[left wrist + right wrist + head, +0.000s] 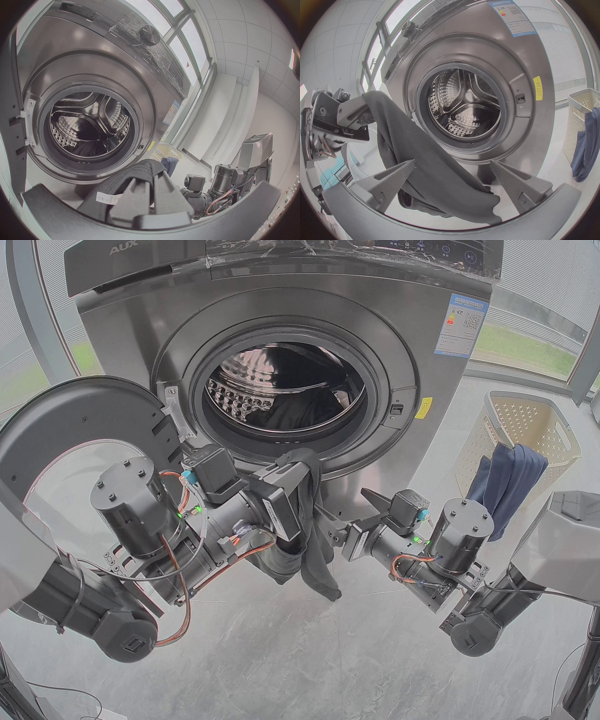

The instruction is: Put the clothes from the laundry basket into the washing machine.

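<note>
Head view puts the dark garment (312, 540) in front of the washing machine (406, 334), just below the lower rim of its round opening. It is draped over the left gripper (294, 472) and hangs with its long axis upright; the folded top sits on the fingers and the loose ends point down at the floor. The left arm comes up from the lower left with its forearm slanting toward the opening; its jaws are pressed together on the cloth, as the left wrist view shows, where the garment (125, 178) wraps both fingers (140, 193). The right arm comes in from the lower right, its wrist turned toward the garment; the right gripper (342, 505) sits just beside the hanging cloth with its jaws spread wide. In the right wrist view the garment (431, 156) runs on a slant across the gap of the right gripper (452, 162); nothing is pinched there. The door (75, 421) stands swung open to the left; dark clothes (300, 409) lie inside the drum (250, 384). The laundry basket (531, 427) stands to the right of the machine, a blue garment (509, 484) draped over its near rim.
</note>
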{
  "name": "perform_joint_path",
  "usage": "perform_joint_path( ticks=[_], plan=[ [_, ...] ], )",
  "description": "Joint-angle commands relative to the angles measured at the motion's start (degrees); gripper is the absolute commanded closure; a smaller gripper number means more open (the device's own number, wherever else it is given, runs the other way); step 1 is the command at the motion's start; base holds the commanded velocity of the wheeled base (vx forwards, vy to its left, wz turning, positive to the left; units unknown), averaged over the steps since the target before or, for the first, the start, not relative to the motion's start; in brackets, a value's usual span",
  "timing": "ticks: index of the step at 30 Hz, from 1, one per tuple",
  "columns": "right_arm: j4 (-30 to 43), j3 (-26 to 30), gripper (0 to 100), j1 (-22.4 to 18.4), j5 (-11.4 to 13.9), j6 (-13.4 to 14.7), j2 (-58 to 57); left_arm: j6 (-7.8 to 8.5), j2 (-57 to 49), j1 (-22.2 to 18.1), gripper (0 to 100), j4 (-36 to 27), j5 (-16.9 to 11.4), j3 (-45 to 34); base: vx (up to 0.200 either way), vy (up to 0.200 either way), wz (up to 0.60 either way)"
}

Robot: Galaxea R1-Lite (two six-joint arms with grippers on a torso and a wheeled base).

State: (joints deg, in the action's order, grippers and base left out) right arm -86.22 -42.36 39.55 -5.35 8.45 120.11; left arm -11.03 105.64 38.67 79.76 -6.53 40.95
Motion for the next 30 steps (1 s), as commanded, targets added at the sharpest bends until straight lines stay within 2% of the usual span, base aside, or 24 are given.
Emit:
perform_joint_path(
  ticks=[1, 6, 17, 22, 27, 30],
  plan=[
    [-0.1, -4.0, 0, 0.1, 0.0, 0.0, 6.4, -0.04, -0.2, 0.0, 100, 0.0, 0.0, 0.0, 0.000, 0.000, 0.00],
    [-0.2, -8.1, 0, -0.4, 0.3, 0.1, 11.3, -0.04, -0.5, -0.2, 100, 0.1, 0.1, -0.2, 0.000, 0.000, 0.00],
    [-2.1, -7.7, 0, 1.0, 0.7, 0.2, 14.6, -0.13, 0.2, -0.5, 100, 0.9, -0.2, -0.3, 0.000, 0.000, 0.00],
    [-2.1, -9.3, 0, 1.8, 0.7, 0.3, 14.8, -0.13, 0.3, -0.4, 100, 1.4, -0.2, -0.8, 0.000, 0.000, 0.00],
    [-2.0, -11.0, 0, 1.6, 0.5, 0.3, 14.8, -0.22, 0.3, -0.4, 100, 1.4, -0.3, -0.8, 0.000, 0.000, 0.00],
    [-2.1, -11.0, 0, -0.1, 0.2, 0.3, 14.2, -0.22, 0.2, -0.5, 100, 1.4, -0.3, -0.8, 0.000, 0.000, 0.00]
  ],
)
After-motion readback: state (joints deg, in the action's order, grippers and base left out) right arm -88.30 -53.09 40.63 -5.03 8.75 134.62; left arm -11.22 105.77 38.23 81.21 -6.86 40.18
